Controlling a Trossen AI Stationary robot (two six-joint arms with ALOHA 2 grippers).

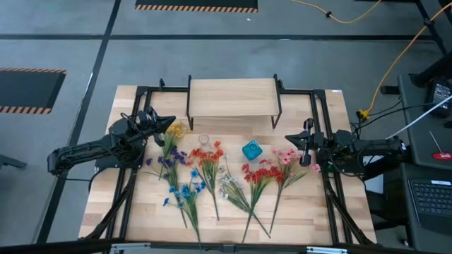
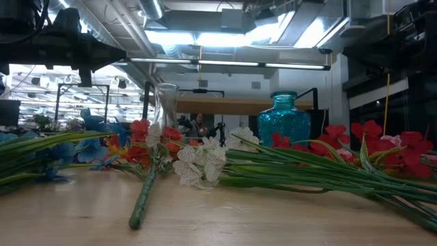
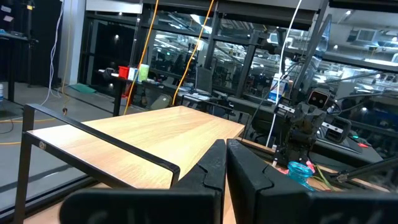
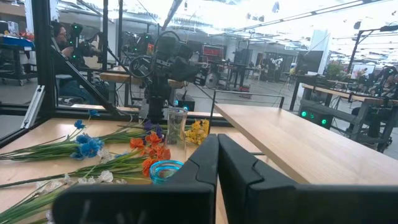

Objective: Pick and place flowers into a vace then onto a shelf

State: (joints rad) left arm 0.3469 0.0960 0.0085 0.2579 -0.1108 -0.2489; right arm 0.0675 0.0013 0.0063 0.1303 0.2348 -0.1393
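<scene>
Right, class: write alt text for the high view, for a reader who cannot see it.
Seen from above, flowers lie scattered on a wooden table, all on the tabletop, with a blue vase and a clear vase standing among them. The shelf behind them is bare. The left hand and right hand wait shut at either side, holding nothing.

Robotics lab: glass partitions (image 3: 124,56), taped floor (image 1: 56,42), workbenches (image 4: 124,76).

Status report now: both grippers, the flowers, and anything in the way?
Left gripper and right gripper shut, empty, parked at table sides. Flowers all flat on table; clear vase and blue vase empty. Shelf bare. Nothing blocking.
</scene>
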